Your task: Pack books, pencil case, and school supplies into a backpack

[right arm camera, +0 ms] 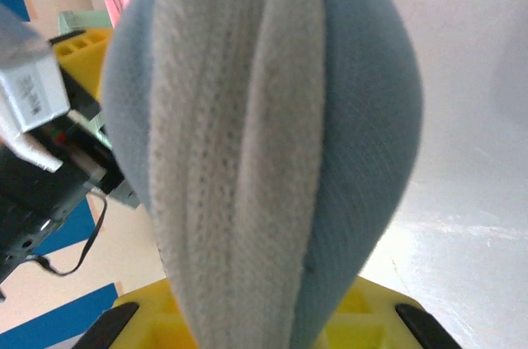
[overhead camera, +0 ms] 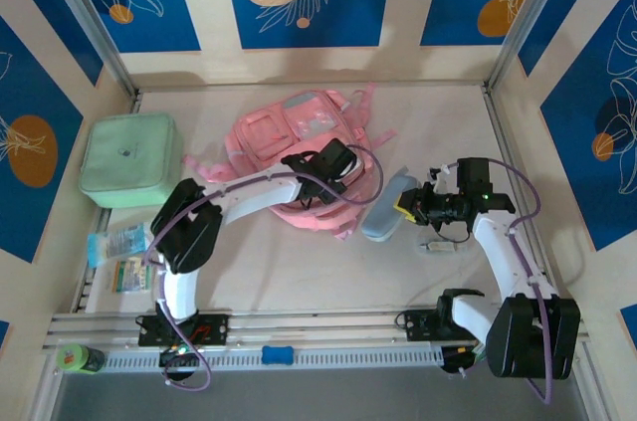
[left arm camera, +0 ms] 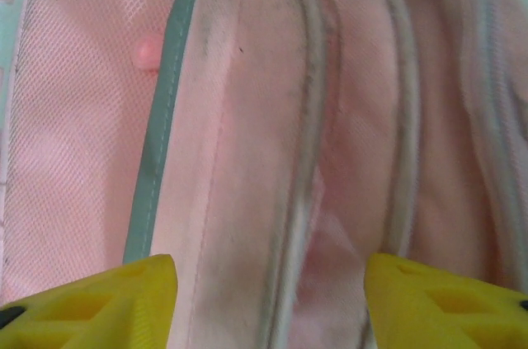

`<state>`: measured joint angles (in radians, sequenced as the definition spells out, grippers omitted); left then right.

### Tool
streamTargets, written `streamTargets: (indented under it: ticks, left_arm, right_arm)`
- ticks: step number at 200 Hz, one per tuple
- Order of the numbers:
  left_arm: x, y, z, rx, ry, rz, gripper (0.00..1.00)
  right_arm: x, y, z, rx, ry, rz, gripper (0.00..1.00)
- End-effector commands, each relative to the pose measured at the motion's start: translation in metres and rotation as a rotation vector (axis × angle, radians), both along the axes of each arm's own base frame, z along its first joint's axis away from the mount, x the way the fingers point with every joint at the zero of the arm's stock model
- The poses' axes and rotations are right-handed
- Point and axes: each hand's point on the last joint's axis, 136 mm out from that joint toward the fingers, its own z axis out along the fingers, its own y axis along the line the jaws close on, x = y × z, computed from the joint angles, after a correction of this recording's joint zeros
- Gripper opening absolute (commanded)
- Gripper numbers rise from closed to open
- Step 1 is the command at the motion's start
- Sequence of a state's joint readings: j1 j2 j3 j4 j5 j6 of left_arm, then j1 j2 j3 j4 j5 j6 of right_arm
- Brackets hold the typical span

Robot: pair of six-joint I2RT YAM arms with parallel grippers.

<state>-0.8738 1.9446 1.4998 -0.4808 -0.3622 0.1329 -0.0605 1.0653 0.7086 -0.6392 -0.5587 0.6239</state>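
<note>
Pencil case [overhead camera: 383, 207] is being clamped at its near end by the right gripper [overhead camera: 406, 206], jaws closed onto it. It is being held just right of the backpack [overhead camera: 299, 147] with its long axis tilted; whether it is being lifted off the table [overhead camera: 299, 272] can't be told. In the right wrist view it is being pinched between the yellow fingers [right arm camera: 371, 320], pale zip strip facing the camera. Left gripper [overhead camera: 320, 174] is being held over the backpack's near-right part, jaws apart and nothing clamped. In the left wrist view the yellow fingertips [left arm camera: 99, 299] are being seen spread, with pink fabric and zip lines between them; contact with the fabric can't be told. Backpack is being left flat mid-table, with a mint-green box [overhead camera: 129, 160] to its left and small packets [overhead camera: 121, 242] nearer the left arm's base.
</note>
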Motion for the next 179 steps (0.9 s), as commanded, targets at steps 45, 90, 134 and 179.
streamTargets:
  ticks: [45,90,134,179]
  left_arm:
    - [0.029,0.007,0.015,0.001,-0.023,0.038,0.21]
    - [0.023,0.008,0.079,-0.128,-0.075,0.066,0.02]
    - [0.018,0.011,0.153,-0.279,-0.130,0.119,0.00]
    - [0.019,0.004,0.200,-0.430,-0.136,0.181,0.00]
  right_arm:
    - [0.010,0.002,0.017,0.036,-0.043,0.027,0.15]
    - [0.018,0.007,0.030,0.064,-0.061,0.044,0.15]
    - [0.036,0.030,0.037,0.077,-0.068,0.083,0.15]
    - [0.084,0.088,0.036,0.084,-0.092,0.118,0.15]
